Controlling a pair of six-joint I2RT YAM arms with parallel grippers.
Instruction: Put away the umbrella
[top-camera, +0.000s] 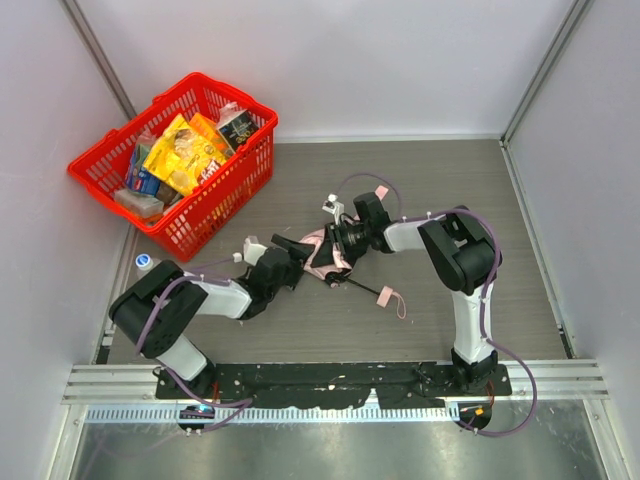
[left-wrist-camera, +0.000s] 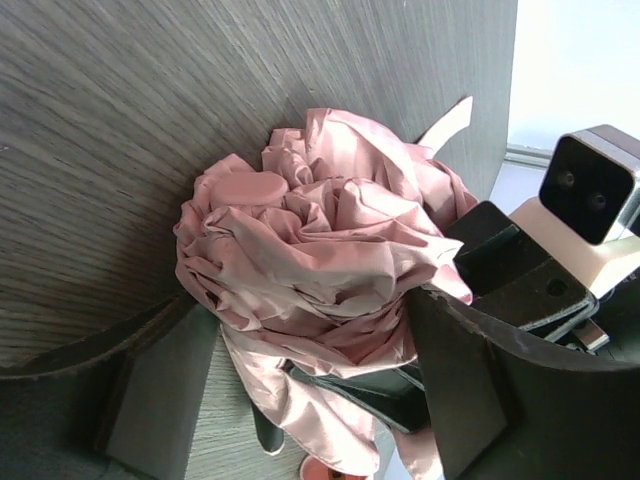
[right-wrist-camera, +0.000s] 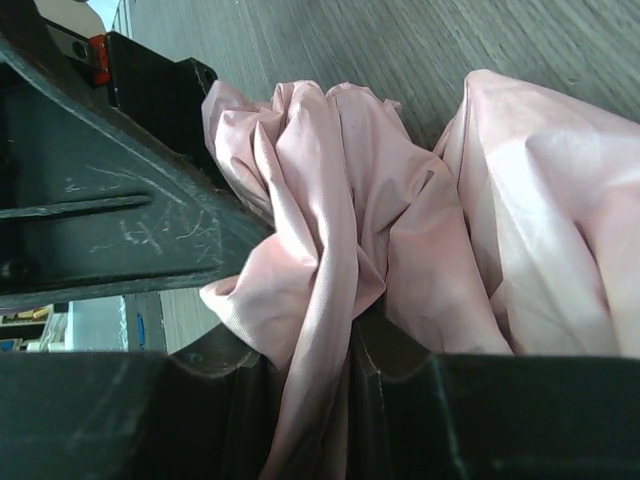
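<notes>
The umbrella (top-camera: 322, 255) lies mid-table as a crumpled pale pink bundle. Its thin black shaft (top-camera: 362, 287) runs to the small pink handle (top-camera: 383, 297) and wrist loop (top-camera: 400, 306). My left gripper (top-camera: 297, 256) comes in from the left. In the left wrist view its fingers (left-wrist-camera: 160, 400) stand wide apart on either side of the bundle (left-wrist-camera: 310, 250), and the fabric brushes their tips. My right gripper (top-camera: 340, 242) comes in from the right. It is shut on a fold of the pink fabric (right-wrist-camera: 330, 300), pinched between its two fingers (right-wrist-camera: 410, 400).
A red basket (top-camera: 205, 215) full of packaged goods stands at the back left. A small bottle (top-camera: 146, 264) sits by the left wall next to the left arm. Walls close in the table on the left, back and right.
</notes>
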